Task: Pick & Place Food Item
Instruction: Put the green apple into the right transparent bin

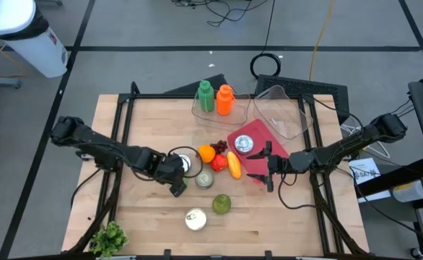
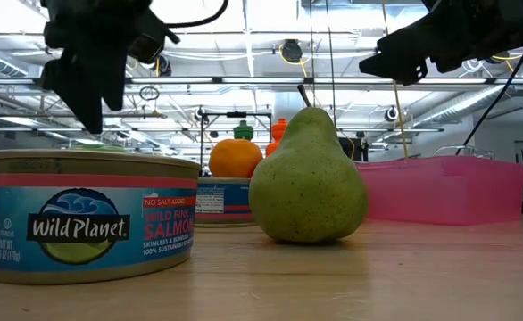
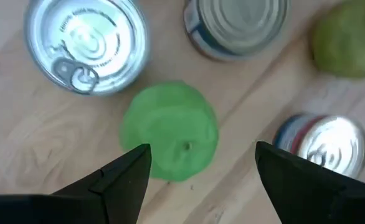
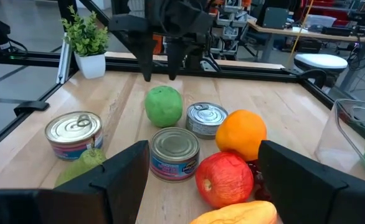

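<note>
Hovering my left gripper (image 3: pixel 198 174), fingers spread, over the green apple (image 3: pixel 170 130) mid-tabletop; right gripper (image 4: pixel 198 180) spread, waiting by the pink tray (image 1: pixel 258 141).

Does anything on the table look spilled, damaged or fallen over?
Nothing stands out. The cans stand upright, the pear stands on its base, the fruit looks whole, and nothing is spilled on the table.
</note>
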You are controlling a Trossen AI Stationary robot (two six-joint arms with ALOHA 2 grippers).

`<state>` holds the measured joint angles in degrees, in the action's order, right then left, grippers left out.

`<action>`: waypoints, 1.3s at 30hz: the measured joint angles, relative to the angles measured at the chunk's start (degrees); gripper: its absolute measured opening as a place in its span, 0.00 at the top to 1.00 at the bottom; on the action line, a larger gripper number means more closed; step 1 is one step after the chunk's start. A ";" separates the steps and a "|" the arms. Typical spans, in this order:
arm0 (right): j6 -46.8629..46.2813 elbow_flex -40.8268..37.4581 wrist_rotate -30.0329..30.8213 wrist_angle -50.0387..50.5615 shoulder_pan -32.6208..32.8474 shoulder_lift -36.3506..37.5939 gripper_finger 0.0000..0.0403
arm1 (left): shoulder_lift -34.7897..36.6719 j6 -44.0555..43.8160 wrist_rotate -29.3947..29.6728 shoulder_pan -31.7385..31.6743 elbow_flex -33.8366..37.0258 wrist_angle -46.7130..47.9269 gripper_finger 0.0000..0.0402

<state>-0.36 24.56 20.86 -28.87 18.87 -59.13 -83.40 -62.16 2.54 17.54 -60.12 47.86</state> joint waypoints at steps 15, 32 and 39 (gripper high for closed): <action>-0.87 -0.04 -0.02 0.44 0.00 0.00 0.30 | -10.98 -6.30 -4.11 0.15 -0.22 -0.08 0.10; -0.50 -0.04 -0.02 0.42 0.00 0.00 0.30 | -17.35 9.54 -2.33 0.67 0.13 -1.77 0.02; -0.48 -0.04 -0.03 0.46 -0.01 0.00 0.30 | -10.92 8.19 -1.98 0.98 -0.20 -1.55 0.02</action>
<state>-0.84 24.51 20.84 -28.41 18.87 -59.13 -94.31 -53.97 0.56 18.52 -60.31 46.30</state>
